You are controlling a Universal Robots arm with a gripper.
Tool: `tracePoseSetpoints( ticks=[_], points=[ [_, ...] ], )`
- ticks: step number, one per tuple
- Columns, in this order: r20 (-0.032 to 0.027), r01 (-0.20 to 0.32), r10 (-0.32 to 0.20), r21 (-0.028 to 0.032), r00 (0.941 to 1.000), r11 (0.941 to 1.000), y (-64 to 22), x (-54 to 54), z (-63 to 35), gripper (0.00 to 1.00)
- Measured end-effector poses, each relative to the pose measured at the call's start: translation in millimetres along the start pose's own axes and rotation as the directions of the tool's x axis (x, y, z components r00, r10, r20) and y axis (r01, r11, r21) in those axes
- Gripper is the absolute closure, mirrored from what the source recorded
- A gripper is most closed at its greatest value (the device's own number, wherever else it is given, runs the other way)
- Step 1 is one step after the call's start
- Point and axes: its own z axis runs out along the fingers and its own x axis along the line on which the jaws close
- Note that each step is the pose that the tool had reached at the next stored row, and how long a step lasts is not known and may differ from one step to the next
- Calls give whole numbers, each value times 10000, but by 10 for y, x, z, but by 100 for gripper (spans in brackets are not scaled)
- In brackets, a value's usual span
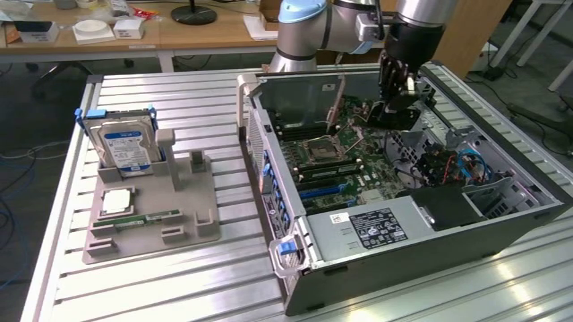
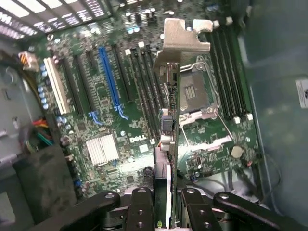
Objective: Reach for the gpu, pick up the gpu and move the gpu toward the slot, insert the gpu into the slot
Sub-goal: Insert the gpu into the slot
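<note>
With the gripper (image 1: 396,100) pointing down inside the open case (image 1: 430,241), grips the gpu (image 2: 169,110) edge-on between 2 partly closed fingers, above the motherboard (image 2: 110,144), apart from the blue slot (image 2: 109,79), case walls well apart.

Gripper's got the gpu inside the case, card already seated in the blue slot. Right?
Not seated. The wrist view shows the blue slot empty; the gpu, clamped in the gripper inside the case, is apart from it, over by the processor socket.
</note>
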Motion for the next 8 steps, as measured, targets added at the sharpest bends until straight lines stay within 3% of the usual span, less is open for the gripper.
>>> tracePoseSetpoints(
  ticks=[5, 7, 8],
  points=[
    [42, 900, -900, 16, 9959, 9959, 0, 0, 27, 73],
    [60, 1194, -1195, 71, 9928, 9928, 2, 1, 36, 73],
    [70, 1255, -1256, 132, 9921, 9920, 2, 1, 38, 73]
  ],
)
